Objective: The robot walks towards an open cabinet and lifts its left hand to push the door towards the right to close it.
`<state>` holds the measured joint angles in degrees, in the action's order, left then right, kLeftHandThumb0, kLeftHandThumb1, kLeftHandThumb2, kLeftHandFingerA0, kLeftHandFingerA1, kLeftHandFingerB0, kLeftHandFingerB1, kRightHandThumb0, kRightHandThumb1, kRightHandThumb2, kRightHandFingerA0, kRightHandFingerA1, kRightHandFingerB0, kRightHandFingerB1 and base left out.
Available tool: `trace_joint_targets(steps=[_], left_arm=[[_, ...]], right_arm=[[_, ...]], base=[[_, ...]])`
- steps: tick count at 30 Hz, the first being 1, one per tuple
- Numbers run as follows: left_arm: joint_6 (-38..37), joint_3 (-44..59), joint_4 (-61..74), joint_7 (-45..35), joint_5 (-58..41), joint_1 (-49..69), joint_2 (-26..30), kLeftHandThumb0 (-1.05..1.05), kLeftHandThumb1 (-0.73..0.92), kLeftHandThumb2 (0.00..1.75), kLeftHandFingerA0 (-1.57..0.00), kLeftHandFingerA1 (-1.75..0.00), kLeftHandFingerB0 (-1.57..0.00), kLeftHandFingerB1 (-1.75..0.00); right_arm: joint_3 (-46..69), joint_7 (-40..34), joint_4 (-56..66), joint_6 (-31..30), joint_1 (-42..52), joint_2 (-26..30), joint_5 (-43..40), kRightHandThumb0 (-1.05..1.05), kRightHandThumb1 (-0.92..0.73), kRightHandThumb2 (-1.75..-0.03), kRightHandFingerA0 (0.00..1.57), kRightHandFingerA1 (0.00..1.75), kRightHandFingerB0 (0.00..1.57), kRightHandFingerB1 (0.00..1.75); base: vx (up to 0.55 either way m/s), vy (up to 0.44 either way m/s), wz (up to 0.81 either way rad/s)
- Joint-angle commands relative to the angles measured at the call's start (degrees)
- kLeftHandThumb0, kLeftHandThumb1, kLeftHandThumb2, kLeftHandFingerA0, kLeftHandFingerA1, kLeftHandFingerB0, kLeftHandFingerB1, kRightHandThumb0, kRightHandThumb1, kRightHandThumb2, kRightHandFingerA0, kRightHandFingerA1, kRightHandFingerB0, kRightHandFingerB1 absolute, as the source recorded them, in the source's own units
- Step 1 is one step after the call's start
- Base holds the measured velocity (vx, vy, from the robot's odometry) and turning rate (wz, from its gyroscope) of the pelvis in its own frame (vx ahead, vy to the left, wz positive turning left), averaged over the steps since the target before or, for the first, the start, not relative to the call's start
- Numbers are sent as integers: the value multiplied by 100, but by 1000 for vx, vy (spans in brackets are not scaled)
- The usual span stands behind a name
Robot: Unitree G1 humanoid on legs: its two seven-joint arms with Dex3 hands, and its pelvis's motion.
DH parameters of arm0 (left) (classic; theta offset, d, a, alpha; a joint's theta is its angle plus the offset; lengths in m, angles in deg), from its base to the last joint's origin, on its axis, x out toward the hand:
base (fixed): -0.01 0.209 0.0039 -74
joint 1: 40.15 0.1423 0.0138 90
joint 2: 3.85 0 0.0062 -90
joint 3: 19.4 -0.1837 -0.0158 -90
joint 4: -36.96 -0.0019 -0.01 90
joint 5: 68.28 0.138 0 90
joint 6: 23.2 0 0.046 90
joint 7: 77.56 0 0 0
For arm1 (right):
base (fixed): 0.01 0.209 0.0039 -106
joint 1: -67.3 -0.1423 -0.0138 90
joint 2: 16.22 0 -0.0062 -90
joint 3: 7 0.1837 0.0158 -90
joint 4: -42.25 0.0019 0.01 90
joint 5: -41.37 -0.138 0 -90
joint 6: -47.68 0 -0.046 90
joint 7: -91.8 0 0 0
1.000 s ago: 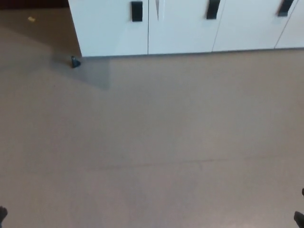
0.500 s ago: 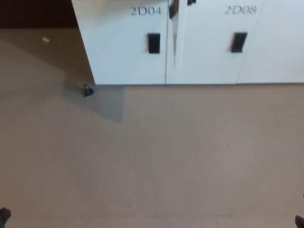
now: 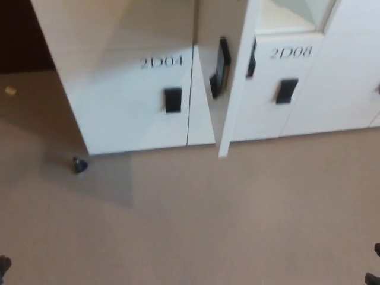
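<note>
A bank of white cabinets (image 3: 130, 113) fills the upper part of the head view, standing on a plain brown floor (image 3: 196, 219) that takes up the lower half. The left unit is marked 2D04 (image 3: 161, 62) in dark lettering on its closed front, with a black recessed handle (image 3: 173, 100) set below the label. To its right, another closed front is marked 2D08 (image 3: 290, 52) and carries its own black handle (image 3: 286, 91) beneath.

Between these two fronts, the open door (image 3: 237, 77) is seen edge-on, swung outward toward the camera; its lower corner hangs well above the floor, near the picture's centre. A black fitting (image 3: 222, 64) is seen on the outer face of this door, on its left side. Above the 2D08 front, a pale opening (image 3: 291, 15) into the cabinet interior is visible at the top edge.

A dark wall area (image 3: 21, 35) is seen to the left of the cabinets. A soft shadow is cast on the floor beside the left cabinet's corner, and a small dark object (image 3: 79, 164) lies there, just apart from the base. A small yellowish scrap (image 3: 10, 90) lies on the floor further left.

Only dark slivers of the robot are shown: the left hand (image 3: 3, 265) at the bottom left corner and the right hand (image 3: 374, 273) at the bottom right corner. Whether their fingers are spread or closed cannot be told, and nothing is seen to be held. Both are well apart from the open door.
</note>
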<state>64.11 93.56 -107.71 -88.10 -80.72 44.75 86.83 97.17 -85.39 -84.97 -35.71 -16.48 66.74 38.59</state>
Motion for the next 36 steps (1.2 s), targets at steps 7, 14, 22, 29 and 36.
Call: trace_joint_targets(steps=[7,14,22,29,36], left_arm=[[-26,-13,-46,-49,-28,107,52,-1,76,60,-49,-47,-41,-42],[-16,-13,-6,-51,-40,98,58,0,75,61,-50,-48,-41,-43],[-132,-8,-114,-38,-8,106,79,4,81,62,-49,-47,-41,-43],[-84,-19,-83,9,-10,93,72,2,76,62,-50,-48,-42,-43],[-167,-75,-115,-58,27,80,100,1,78,61,-50,-47,-43,-43]], right_arm=[[-6,-66,-89,27,55,140,22,-9,-59,-57,70,53,50,44],[-65,-25,-131,83,-48,176,33,-9,-59,-57,70,56,50,45],[-131,-39,-200,65,-152,201,63,-11,-57,-55,72,56,52,44],[-201,-72,-229,104,-172,232,96,-11,-59,-56,72,55,52,44],[-202,-65,-288,115,-201,246,71,-12,-58,-56,72,55,52,44]], base=[[275,77,-18],[358,-21,-30],[347,85,-58],[223,248,-38],[48,105,-24]])
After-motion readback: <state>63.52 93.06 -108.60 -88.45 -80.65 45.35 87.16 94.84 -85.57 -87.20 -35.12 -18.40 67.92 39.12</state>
